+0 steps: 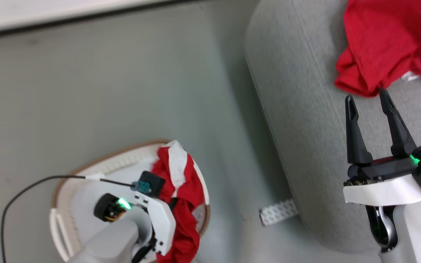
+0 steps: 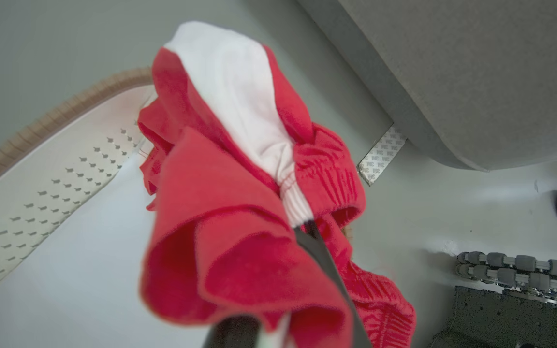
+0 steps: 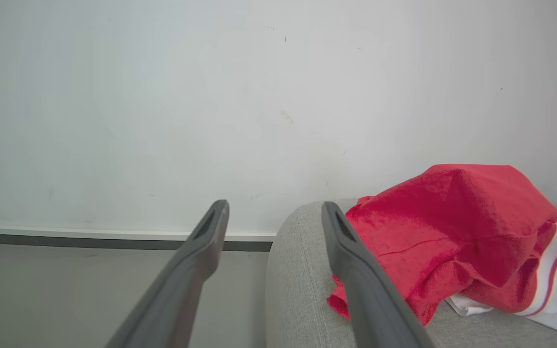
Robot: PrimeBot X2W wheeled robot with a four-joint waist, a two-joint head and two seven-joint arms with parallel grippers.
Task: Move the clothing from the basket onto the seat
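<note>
1. While looking down at the lower left of the head view, found the left gripper [image 2: 302, 229] clenched on a red-and-white garment [image 1: 177, 175], the bunched cloth draped across the right side of the basket [image 1: 115, 160] and trailing past its rim.
2. Traced one dark finger [image 2: 327, 268] up through the folds in the left wrist view; could not make out the other under the cloth.
3. Found the right gripper [image 1: 367, 96] spread wide and empty at the right of the head view, tips just below a red garment [image 1: 382, 40] already lying on the sofa [image 1: 298, 109] in the upper right corner.
4. Judged the job partly done: one piece on the sofa, one in the grip, no other red cloth spotted on the visible part of the pale sheet [image 2: 65, 270] inside the basket.
5. Feared a snag of the trailing cloth on the basket rim during the carry, enough to drag or tip the basket.
6. Feared a slip from a pinch on too thin a fold, with a drop onto the floor [image 1: 239, 175] between basket and sofa.
7. Feared a clash of arms over the sofa edge, given the right gripper parked there in the left's likely path.
</note>
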